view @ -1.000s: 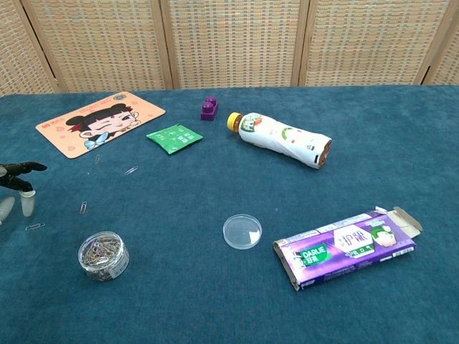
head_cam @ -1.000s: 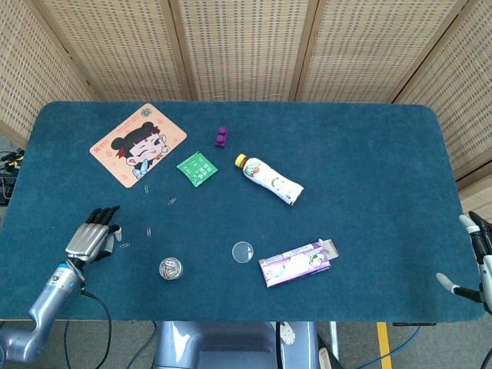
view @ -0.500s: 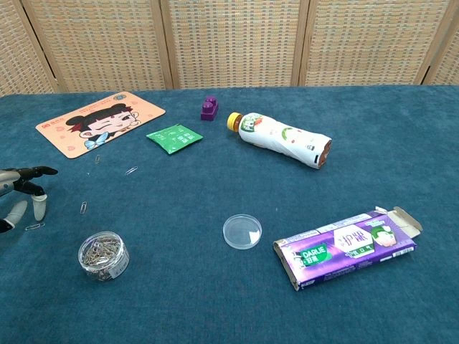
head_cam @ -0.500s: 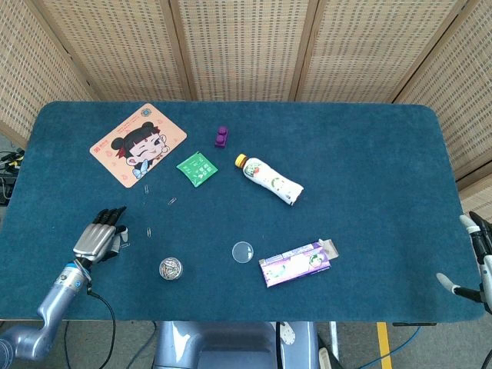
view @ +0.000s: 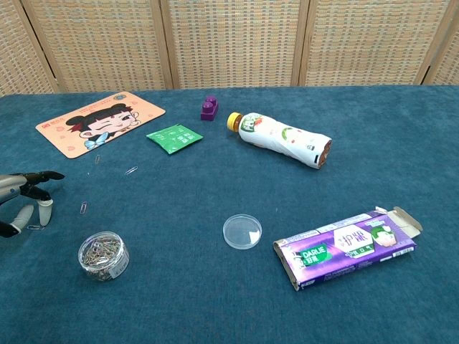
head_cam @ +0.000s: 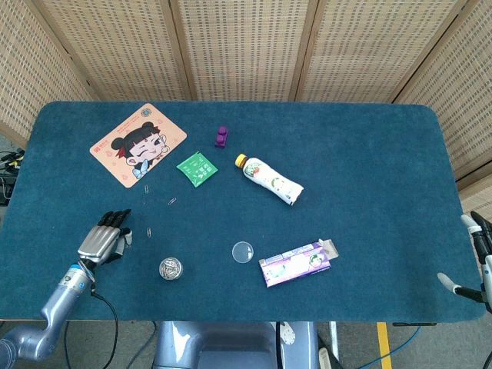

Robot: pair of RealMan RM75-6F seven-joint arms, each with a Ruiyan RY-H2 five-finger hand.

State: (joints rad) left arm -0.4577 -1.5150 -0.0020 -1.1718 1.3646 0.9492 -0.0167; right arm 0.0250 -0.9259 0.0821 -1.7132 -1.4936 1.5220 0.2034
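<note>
The desk [head_cam: 369,192] is covered in blue cloth. The left hand [head_cam: 104,239] lies low over it with its fingers apart and holding nothing, pointing up toward the mat [head_cam: 139,144]. The right hand [head_cam: 475,265] is at the desk's far right edge; it is open. The clip jar [head_cam: 171,268] stands open just right of the left hand and a little nearer the robot, with its lid [head_cam: 243,251] further right. One loose clip [view: 84,208] lies just beyond the left fingertips, long axis pointing away from the robot. The left hand is far nearer than the right.
</note>
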